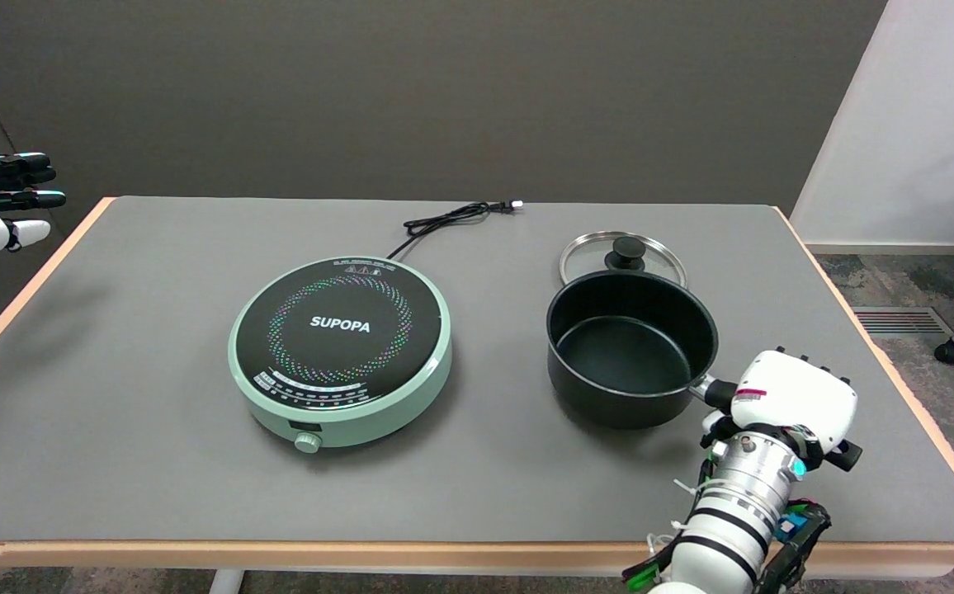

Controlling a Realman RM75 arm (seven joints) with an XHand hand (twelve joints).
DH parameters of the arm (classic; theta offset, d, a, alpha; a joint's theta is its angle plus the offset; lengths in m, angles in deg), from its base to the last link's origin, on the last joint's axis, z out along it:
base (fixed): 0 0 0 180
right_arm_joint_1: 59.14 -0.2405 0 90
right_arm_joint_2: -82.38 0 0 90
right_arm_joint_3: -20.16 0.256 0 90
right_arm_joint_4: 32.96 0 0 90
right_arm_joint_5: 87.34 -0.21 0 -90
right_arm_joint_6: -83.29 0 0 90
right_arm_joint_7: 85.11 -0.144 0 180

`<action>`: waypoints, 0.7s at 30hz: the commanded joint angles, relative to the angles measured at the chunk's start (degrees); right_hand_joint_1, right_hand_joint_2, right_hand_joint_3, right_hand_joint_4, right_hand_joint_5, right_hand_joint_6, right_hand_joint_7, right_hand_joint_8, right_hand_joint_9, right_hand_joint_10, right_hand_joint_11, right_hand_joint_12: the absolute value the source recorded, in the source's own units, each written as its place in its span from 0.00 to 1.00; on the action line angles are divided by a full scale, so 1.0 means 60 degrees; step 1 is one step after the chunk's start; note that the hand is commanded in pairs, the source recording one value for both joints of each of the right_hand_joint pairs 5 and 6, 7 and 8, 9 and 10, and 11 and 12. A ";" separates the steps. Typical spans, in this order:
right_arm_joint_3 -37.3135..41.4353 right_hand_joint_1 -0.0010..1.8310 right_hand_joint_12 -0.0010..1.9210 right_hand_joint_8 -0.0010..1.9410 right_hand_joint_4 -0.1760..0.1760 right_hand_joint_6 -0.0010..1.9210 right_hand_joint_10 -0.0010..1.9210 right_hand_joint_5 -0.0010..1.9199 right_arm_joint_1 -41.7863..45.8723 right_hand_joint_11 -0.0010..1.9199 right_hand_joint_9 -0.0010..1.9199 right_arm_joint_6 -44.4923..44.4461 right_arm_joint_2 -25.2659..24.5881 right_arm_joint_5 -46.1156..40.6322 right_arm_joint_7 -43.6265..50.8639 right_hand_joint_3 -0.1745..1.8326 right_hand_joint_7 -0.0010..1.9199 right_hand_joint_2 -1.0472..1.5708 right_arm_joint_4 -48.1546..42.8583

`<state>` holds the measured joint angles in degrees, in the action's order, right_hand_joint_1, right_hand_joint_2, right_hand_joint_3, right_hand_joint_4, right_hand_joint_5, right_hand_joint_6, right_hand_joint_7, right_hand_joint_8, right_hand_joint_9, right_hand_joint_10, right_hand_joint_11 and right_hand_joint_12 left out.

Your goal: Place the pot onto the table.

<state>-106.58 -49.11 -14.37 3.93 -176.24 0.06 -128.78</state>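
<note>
One black saucepan (632, 348) is held over the grey bench (155, 429), to the right of the single induction cooker (340, 350) and well apart from it. The pot is open and nothing is in it; its base is still just above the bench surface. Its one handle (712, 391) points away from the cooker toward the lower right, where the right hand (792, 402) is wrapped over it. Only the white back of that hand shows, so how the fingers lie under it cannot be told, but the handle runs straight into the hand.

One glass lid (623, 257) with a black knob lies flat on the bench just behind the pot, farther from the cooker's front dial (307, 443). One black power cord (452, 219) trails from the back of the cooker, its plug lying loose on the bench. The cooker is mint green with a black top marked SUPOPA.
</note>
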 commanded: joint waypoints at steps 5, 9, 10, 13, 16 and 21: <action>-0.0050 0.61 0.99 0.98 0.38 0.99 0.99 0.99 0.0005 0.99 0.99 0.0021 -0.0127 -0.0223 -0.0035 0.43 0.99 0.73 0.0528; -0.0044 0.61 0.99 0.98 0.38 0.99 0.99 0.99 -0.0029 0.99 0.99 0.0035 -0.0133 -0.0223 -0.0035 0.43 0.99 0.73 0.0595; -0.0036 0.61 0.99 0.98 0.38 0.99 0.99 0.99 -0.0034 0.99 0.99 0.0035 -0.0140 -0.0223 -0.0035 0.43 0.99 0.73 0.0608; -0.0023 0.61 0.99 0.98 0.38 0.99 0.99 0.99 -0.0042 0.99 0.99 0.0035 -0.0140 -0.0223 -0.0035 0.43 0.99 0.73 0.0616; -0.0010 0.61 0.99 0.98 0.38 0.99 0.99 0.99 -0.0047 0.99 0.99 0.0060 -0.0140 -0.0223 -0.0035 0.43 0.99 0.73 0.0629; -0.0010 0.61 0.96 0.95 0.36 0.96 0.96 0.96 -0.0054 0.96 0.96 0.0101 -0.0134 -0.0223 -0.0008 0.43 0.96 0.74 0.0629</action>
<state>-106.75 -49.25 -14.16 3.27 -177.31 -0.11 -125.95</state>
